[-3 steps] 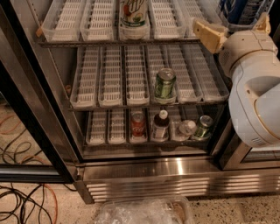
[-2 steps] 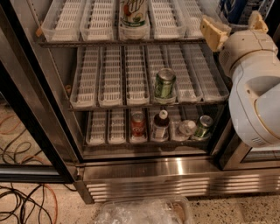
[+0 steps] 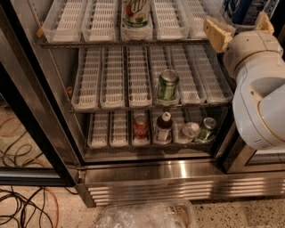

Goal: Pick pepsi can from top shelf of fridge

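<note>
Pincer (image 3: 241,27) spread at the right end of the top shelf (image 3: 111,43) — pepsi can (image 3: 242,9) just behind.

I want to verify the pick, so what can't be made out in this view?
1. Camera view: pepsi can, upper part cut off by the top edge, base hidden by the open gripper at upper right.
2. White-and-green can on the top shelf: upper part cut off by the top edge.
3. Part of the fridge's right side: hidden behind the arm.

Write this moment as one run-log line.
stage: pre-grasp | gripper: open, upper right beside top shelf | pepsi can: blue, at top edge, not gripped
</note>
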